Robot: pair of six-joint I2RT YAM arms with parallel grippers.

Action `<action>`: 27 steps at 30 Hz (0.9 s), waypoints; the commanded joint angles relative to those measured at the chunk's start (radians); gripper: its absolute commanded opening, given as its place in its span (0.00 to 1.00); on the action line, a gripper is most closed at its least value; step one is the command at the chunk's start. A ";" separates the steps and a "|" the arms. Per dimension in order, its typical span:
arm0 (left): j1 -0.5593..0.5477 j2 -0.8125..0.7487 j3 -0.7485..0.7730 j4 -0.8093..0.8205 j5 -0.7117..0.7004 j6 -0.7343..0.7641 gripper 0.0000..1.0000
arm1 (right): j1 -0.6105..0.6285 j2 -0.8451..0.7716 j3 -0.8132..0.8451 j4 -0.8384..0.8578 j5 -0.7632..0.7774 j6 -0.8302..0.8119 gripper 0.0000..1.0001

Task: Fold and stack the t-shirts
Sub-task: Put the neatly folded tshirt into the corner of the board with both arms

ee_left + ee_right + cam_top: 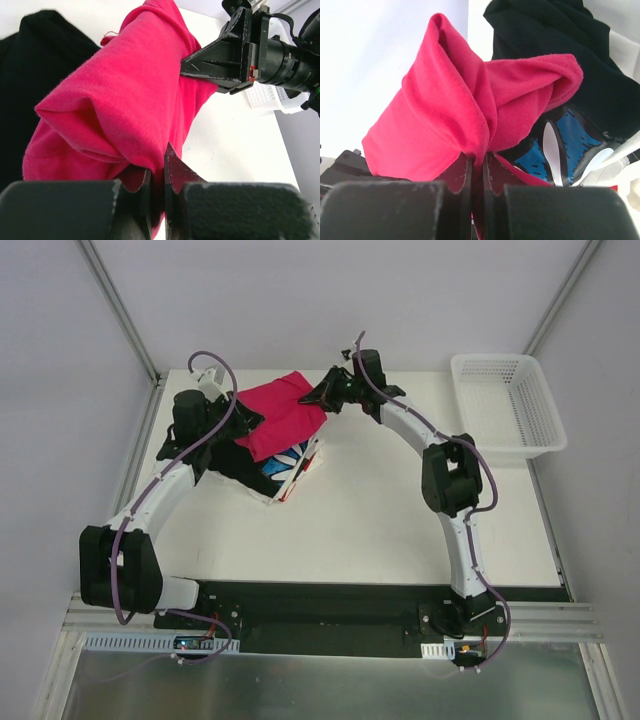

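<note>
Clenched on a pinch of crimson cloth, the left gripper (157, 175) fills the bottom of its wrist view. The pink t-shirt (125, 100) is bunched up from between its jaws toward the upper middle of the frame. At the upper right of that view the right gripper (192, 67) is seen, its jaws also closed on the same shirt's far edge.

In the right wrist view the pink fabric is gripped at bottom centre. The black t-shirt (560, 45) is seen behind it, its blue-and-white print shown at lower right.

From above, the pink shirt is held between both grippers in the upper middle of the frame. It is held over a pile (283, 480) with white and red edges on the table (380, 520). Whether shirt and pile touch cannot be told. Farther off, at upper right, a white basket (505, 405) is set on the table.
</note>
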 commanded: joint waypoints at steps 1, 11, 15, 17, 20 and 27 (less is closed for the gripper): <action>0.003 -0.105 -0.069 0.088 -0.035 -0.041 0.00 | -0.009 0.042 0.099 -0.034 -0.009 0.003 0.01; 0.003 -0.153 -0.180 0.142 -0.075 -0.061 0.00 | -0.008 0.117 0.174 -0.065 -0.049 0.010 0.01; 0.003 -0.136 -0.128 0.111 -0.099 -0.032 0.00 | -0.006 0.168 0.271 -0.083 -0.050 0.023 0.01; 0.003 -0.131 -0.094 0.082 -0.110 -0.020 0.00 | -0.006 0.189 0.334 -0.091 -0.052 0.036 0.01; 0.003 -0.134 -0.040 0.041 -0.133 0.012 0.00 | -0.009 0.231 0.397 -0.095 -0.066 0.069 0.01; 0.004 -0.202 0.005 -0.036 -0.195 0.056 0.00 | -0.002 0.222 0.369 -0.072 -0.089 0.075 0.01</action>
